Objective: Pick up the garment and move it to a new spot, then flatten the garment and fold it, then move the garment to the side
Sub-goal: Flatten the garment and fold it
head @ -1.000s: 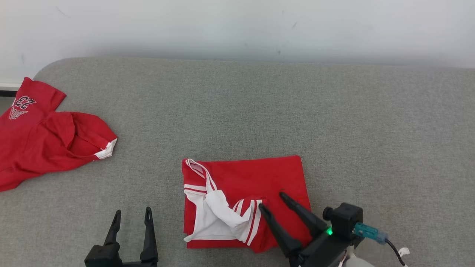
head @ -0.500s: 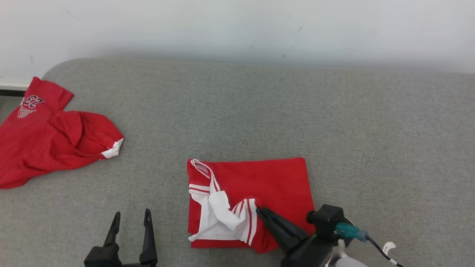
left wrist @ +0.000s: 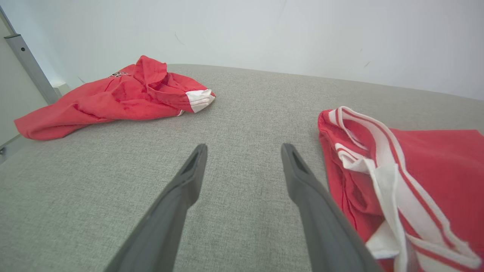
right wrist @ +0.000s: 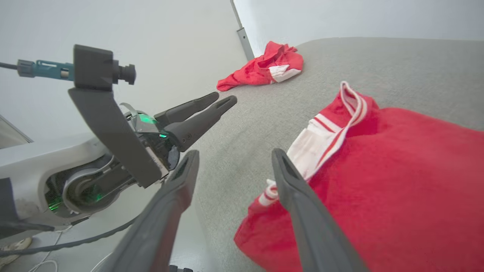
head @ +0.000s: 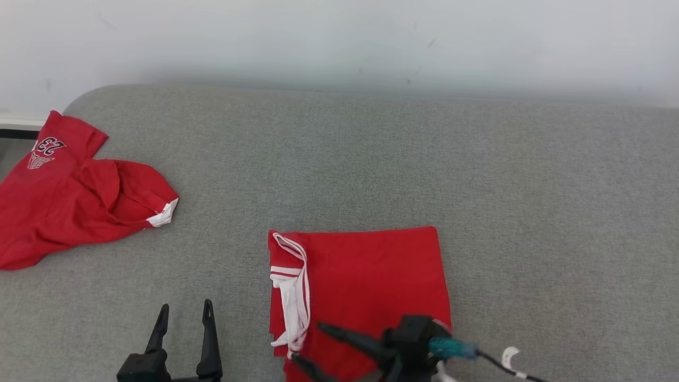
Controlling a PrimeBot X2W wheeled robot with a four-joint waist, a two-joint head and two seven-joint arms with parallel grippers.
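Writing shows on one thing here: the crumpled red shirt (head: 69, 201) at the far left of the grey surface (head: 371, 159) carries dark, white-edged digits near its top corner that look like a 23 turned about, with a smaller word beneath that is too small to read. A white cuff pokes out at its right end

The garment (head: 366, 286) lies near the front edge of the surface, a little right of the middle and well apart from the shirt. It is red, folded into a neat, nearly square block with a smooth top and straight far and right edges. Along its left edge runs white trim with thin red stripes, bunched into a narrow strip, and the near-left corner is a bit ragged

The left gripper (head: 185, 305) hovers over bare surface just left of the garment, fingers spread, gripping nothing. The right gripper (head: 307, 343) is at the garment's near-left corner, pointing left, jaws parted with nothing between them; one finger crosses the striped trim, though whether it touches the cloth I cannot tell. A teal plug (head: 448, 347) sits on its wrist. Behind everything stands a plain white wall (head: 339, 37)
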